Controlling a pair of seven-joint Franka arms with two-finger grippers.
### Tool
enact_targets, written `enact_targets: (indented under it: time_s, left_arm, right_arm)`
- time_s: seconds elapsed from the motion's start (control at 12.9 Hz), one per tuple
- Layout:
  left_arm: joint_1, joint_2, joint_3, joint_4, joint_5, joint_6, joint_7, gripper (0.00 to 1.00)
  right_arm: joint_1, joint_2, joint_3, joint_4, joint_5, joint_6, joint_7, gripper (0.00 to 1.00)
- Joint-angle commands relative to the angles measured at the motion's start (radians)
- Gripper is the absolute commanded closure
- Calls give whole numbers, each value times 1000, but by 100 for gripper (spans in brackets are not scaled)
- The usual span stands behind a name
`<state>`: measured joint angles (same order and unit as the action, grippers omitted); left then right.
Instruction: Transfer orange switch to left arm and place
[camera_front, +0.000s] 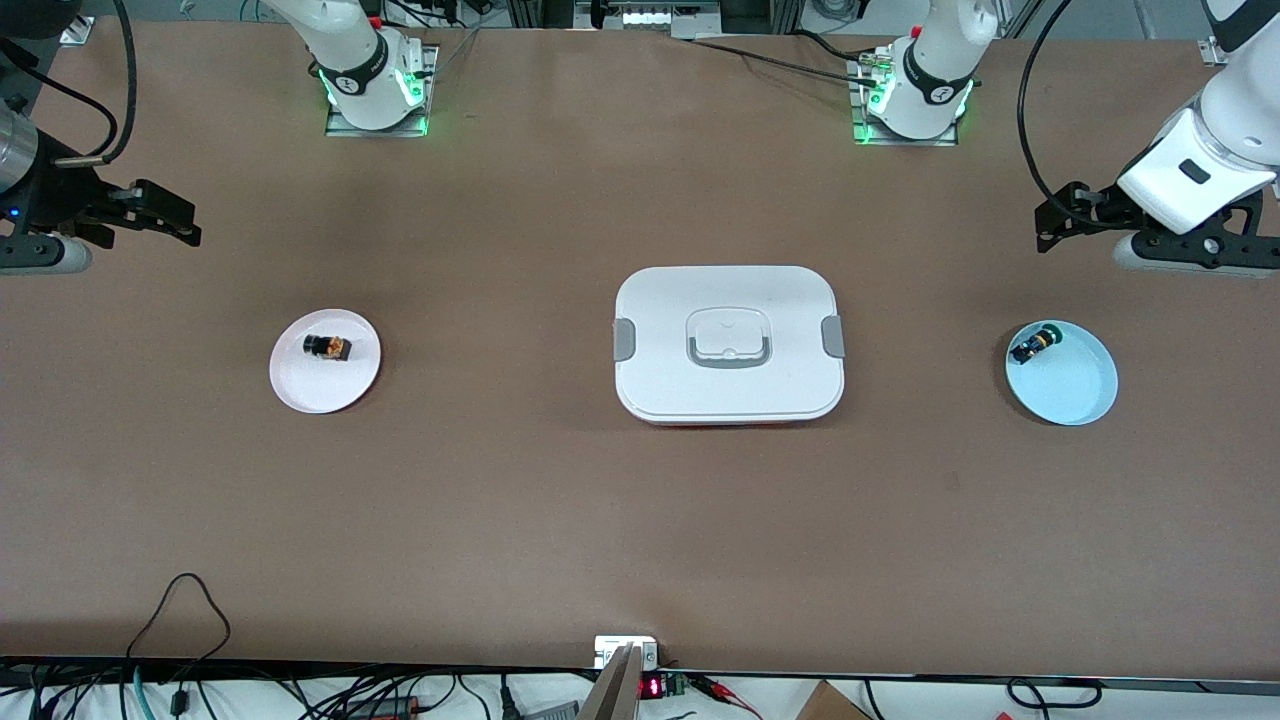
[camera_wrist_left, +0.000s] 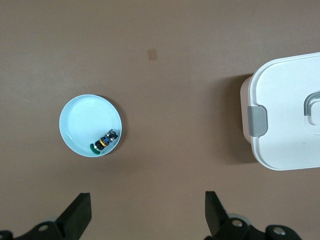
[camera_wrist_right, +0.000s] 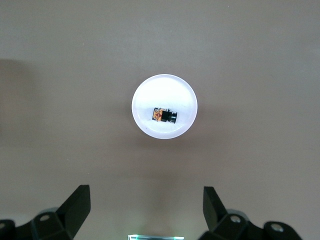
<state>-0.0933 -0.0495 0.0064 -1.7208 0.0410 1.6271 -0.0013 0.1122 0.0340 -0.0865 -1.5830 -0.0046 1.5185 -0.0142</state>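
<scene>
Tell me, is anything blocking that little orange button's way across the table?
Yes. The box sits mid-table, between the white plate holding the orange switch and the left arm's end. Nothing lies between the right gripper and the switch.

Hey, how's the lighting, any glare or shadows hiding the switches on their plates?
Front view: even light; orange switch on its white plate reads clearly. Right wrist view: plate glows, nearly washed out. Left wrist view: the box casts a soft shadow; green-capped switch stays clear.
</scene>
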Motion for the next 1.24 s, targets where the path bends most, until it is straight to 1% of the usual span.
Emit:
enact_targets:
  time_s: [0.0,0.23,0.39,0.54,0.85,1.16]
  left_arm:
    - [0,-7,0,12,2,-20,-9,0]
    - [0,-7,0,12,2,-20,-9,0]
    - [0,-7,0,12,2,-20,-8,0]
    - [1,-7,0,12,2,-20,-8,0]
    - [1,-7,0,12,2,-20,-9,0]
    - [1,-7,0,12,2,-20,-9,0]
  right_arm:
    - [6,35,2,8,0,-6,-4,0]
    - [23,67,2,8,-9,-4,11,0]
    - [46,113,1,8,-11,-1,20,0]
    - [52,177,1,2,-11,99,28,0]
    - [40,299,-1,-3,-17,215,28,0]
    - [53,403,1,-52,1,368,42,0]
